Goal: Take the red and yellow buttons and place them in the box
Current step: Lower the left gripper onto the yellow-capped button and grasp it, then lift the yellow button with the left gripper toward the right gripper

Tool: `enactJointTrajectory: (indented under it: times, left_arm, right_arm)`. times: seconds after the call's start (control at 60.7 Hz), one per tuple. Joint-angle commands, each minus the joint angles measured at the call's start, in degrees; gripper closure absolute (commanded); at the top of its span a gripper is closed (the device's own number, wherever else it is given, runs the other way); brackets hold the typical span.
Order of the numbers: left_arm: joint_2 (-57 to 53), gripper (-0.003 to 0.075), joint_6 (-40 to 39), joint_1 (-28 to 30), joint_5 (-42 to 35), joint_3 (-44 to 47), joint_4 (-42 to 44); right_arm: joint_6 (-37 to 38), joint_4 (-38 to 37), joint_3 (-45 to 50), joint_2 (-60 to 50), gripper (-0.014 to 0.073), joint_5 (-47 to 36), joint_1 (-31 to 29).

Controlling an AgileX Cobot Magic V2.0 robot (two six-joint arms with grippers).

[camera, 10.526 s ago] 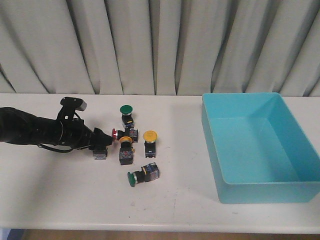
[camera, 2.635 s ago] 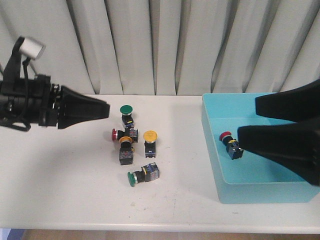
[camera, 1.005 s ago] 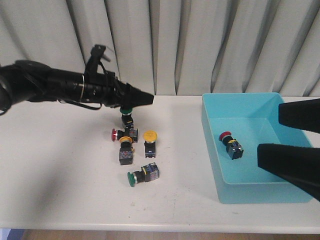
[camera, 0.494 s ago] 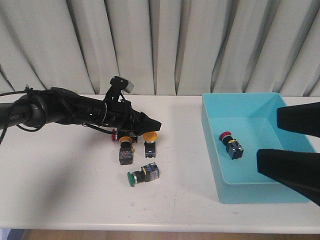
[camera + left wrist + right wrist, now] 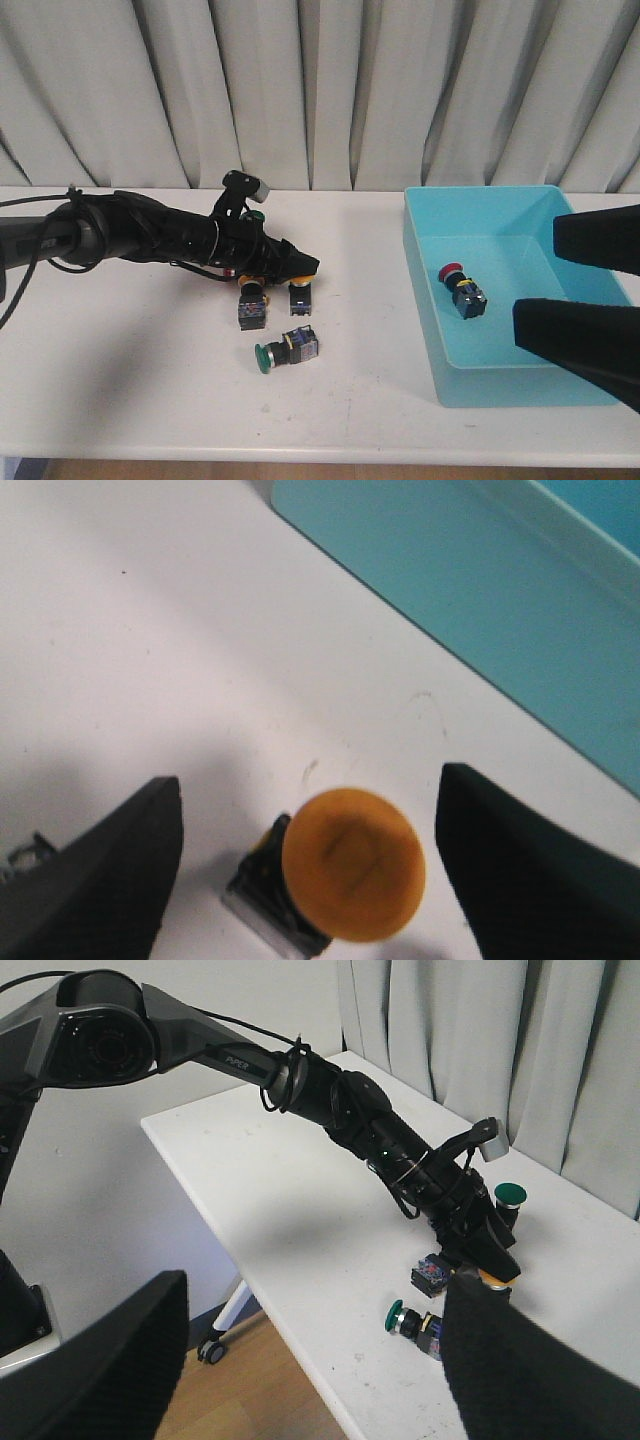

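- Table [image 5: 120, 380]: white. Box at 3 o'clock, button cluster left of centre, approx 10 o'clock.
- Box [image 5: 520, 385]: light blue, 1 of these. Has 1 red button [image 5: 462, 288] on its floor, toward the 9 o'clock wall. So 1 done, rest still out.
- Left hand [image 5: 300, 264]: half a sec ago it was above the cluster; it's now lower, right on the yellow button [image 5: 353, 878]. Wrist cam: fingers spread wide, one each side of the cap, not touching, nothing held. Prob. means the grab comes next: drop a bit more, then close.
- Right hand [image 5: 535, 275]: wide open, empty, hangs over the box's 3 o'clock side; no change over the last sec.
- Second yellow button [image 5: 250, 300]: at 9 o'clock of the first, just beside it.
- Green buttons, 2, not wanted: one [image 5: 285, 350] on its side at 6 o'clock of the cluster, one [image 5: 256, 215] at 12, mostly behind the arm.
- Count now: red 2 (1 boxed), yellow 2, green 2. A 2nd red on the table showed half a sec ago at the cluster's 9 o'clock edge; the arm partly covers that spot now.
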Motion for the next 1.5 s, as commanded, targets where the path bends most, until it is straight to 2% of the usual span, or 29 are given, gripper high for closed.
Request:
enactJointTrajectory:
  times: [0.0, 0.659, 0.774, 0.84, 1.104, 1.4, 1.482]
  left_arm:
    - [-3.22, 0.0203, -0.23, -0.25, -2.03, -1.46, 0.35]
    - [-0.80, 0.0219, -2.92, -0.25, -1.96, -1.46, 0.35]
    - [-0.80, 0.0281, -3.27, -0.25, -1.96, -1.46, 0.35]
    - [-0.80, 0.0344, -3.27, -0.25, -1.91, -1.46, 0.35]
    - [-0.80, 0.0729, -3.27, -0.20, -2.24, -1.46, 0.28]
    - [-5.45, 0.0728, -3.42, -0.20, -9.75, -1.46, -0.35]
    - [-9.12, 0.0728, -5.96, -0.20, -12.43, -1.46, -0.40]
  right_arm:
    - [0.08, 2.91, -1.53, 0.11, 0.0088, -1.41, -0.21]
    - [0.02, 2.91, -1.53, 0.11, 0.0088, -1.61, -0.21]
    - [0.02, 2.91, -1.53, 0.11, 0.0088, -1.61, -0.21]
    - [0.02, 2.91, -1.53, 0.11, 0.0088, -1.61, -0.21]
    - [0.02, 2.91, -1.53, 0.11, 0.0088, -1.61, -0.21]
    - [-0.60, 2.85, -1.53, 0.11, 0.0088, -3.92, -0.21]
    - [-2.05, 2.85, -1.53, 0.22, 0.0088, -5.73, -0.21]
